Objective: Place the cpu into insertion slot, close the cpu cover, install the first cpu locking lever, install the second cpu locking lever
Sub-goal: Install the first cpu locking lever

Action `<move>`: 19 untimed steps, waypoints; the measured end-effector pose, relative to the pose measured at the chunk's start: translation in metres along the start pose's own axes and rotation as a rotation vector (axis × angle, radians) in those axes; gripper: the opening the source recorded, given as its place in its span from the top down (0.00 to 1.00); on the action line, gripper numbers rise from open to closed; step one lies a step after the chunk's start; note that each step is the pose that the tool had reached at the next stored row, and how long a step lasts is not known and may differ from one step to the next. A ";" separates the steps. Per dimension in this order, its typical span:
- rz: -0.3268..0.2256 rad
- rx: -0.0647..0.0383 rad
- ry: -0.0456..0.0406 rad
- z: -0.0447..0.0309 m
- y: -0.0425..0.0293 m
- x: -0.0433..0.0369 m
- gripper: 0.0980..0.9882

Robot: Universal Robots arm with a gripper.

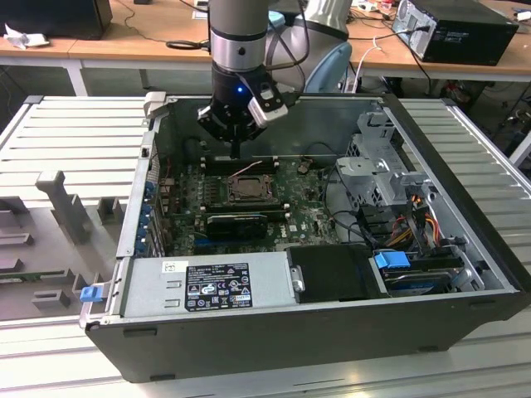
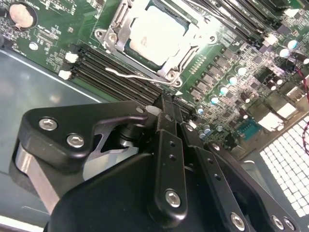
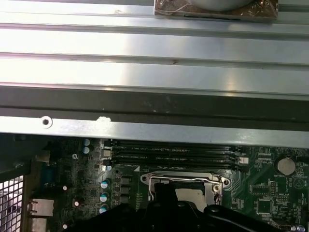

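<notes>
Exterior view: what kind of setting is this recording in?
Likely an electronics lab or robot test workshop: an opened computer case lies on a ribbed metal table, with cable-strewn wooden desks behind and the gripper above its motherboard.

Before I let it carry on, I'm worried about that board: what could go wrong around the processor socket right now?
1. The gripper hangs just above the memory slots beside the socket; a small drift could scrape them.
2. A thin wire lever sticks out loose from the socket's corner over the memory slots and could snag.
3. The chip sits in the socket with the cover down around it; if the chip is skewed, clamping could damage it.
</notes>
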State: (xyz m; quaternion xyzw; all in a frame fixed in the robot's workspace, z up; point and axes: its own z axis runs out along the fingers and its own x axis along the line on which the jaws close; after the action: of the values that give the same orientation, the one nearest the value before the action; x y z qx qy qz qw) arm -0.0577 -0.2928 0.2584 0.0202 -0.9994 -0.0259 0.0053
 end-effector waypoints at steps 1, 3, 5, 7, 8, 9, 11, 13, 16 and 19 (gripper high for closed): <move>0.000 0.000 0.0000 0.0000 -0.0001 -0.0012 0.99; 0.000 0.000 0.0000 0.0003 -0.0002 -0.0064 0.99; 0.000 0.000 0.0000 0.0005 -0.0004 -0.0096 0.99; 0.000 0.000 0.0001 0.0007 -0.0006 -0.0124 0.99; 0.000 0.000 0.0001 0.0007 -0.0006 -0.0134 0.99; 0.000 0.000 0.0000 0.0007 -0.0007 -0.0143 0.99; 0.000 -0.019 -0.0008 0.0013 -0.0008 -0.0158 0.99; 0.001 -0.048 -0.0019 0.0015 -0.0008 -0.0161 0.99; 0.002 -0.093 -0.0040 0.0024 -0.0020 -0.0163 0.99; 0.002 -0.093 -0.0038 0.0051 -0.0029 -0.0162 0.99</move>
State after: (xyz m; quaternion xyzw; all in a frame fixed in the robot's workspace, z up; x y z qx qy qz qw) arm -0.0414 -0.2948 0.2530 0.0187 -0.9972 -0.0724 0.0043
